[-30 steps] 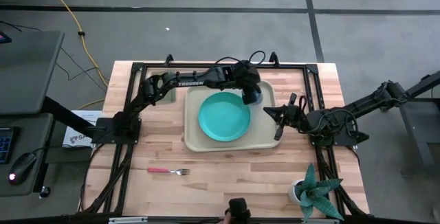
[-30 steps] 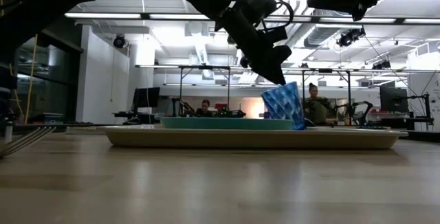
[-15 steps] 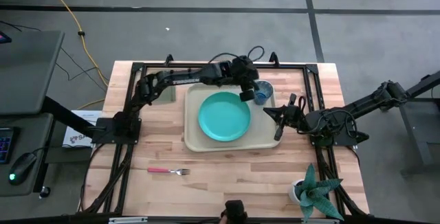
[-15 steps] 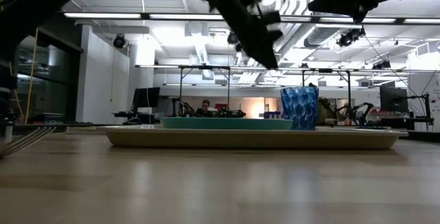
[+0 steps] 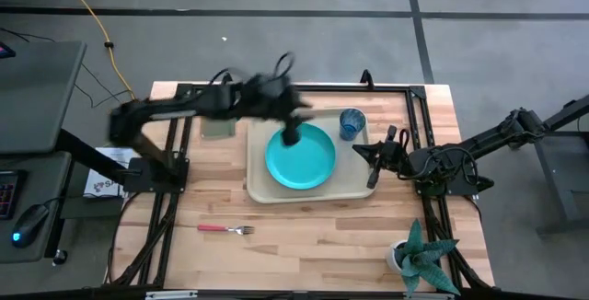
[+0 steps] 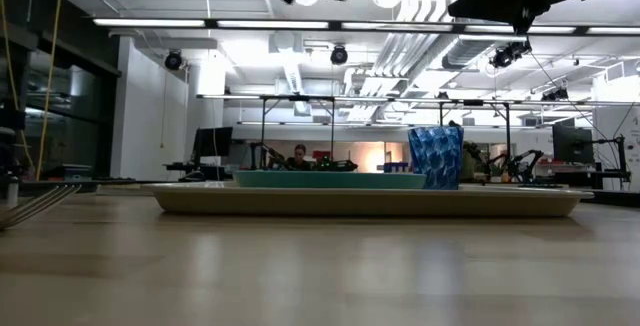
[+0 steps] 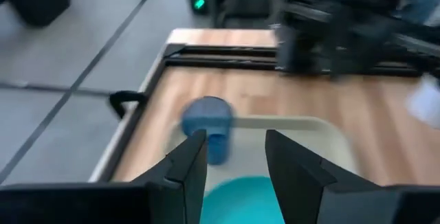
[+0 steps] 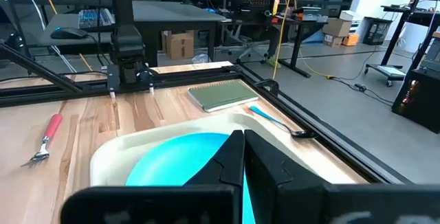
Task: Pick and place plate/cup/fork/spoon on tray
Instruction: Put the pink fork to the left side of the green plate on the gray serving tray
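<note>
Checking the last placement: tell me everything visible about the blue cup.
The small translucent dark-blue plastic cup is a round tumbler with a faceted, patterned wall. It stands upright and open-topped on the large beige rectangular plastic tray, in the tray's corner, beside the round turquoise plate and apart from it. Only the tray touches it. The left end effector is open, off the cup and above the plate. The right end effector waits shut at the tray's edge.
</note>
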### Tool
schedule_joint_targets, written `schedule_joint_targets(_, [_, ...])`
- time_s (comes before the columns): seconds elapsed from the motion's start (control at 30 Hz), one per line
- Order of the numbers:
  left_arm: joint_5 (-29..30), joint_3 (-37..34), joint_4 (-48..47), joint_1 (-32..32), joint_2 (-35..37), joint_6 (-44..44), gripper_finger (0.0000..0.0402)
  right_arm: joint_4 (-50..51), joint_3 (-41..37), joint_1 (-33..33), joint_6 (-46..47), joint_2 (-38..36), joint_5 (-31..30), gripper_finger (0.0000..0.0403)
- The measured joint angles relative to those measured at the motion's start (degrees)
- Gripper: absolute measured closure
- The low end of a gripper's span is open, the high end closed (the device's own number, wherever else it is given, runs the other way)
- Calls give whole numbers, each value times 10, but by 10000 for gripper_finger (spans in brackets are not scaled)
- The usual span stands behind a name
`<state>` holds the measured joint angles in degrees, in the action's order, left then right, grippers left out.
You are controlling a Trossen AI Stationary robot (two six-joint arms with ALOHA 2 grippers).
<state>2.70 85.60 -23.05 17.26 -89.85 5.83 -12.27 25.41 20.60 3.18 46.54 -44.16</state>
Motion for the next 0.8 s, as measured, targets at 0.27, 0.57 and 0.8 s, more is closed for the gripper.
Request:
schedule_joint_targets(0.27, [17,-472,386,-102,245,-63,273,-4,0,0,-5,0,0,403])
schedule_joint_targets(0.57, [111,-705,698,-152,374,-30,273,-53,-1,-4,-22,0,0,403])
schedule_joint_targets(0.8, [98,-706,648,-152,433,-28,273,-111,0,-29,-44,0,58,402])
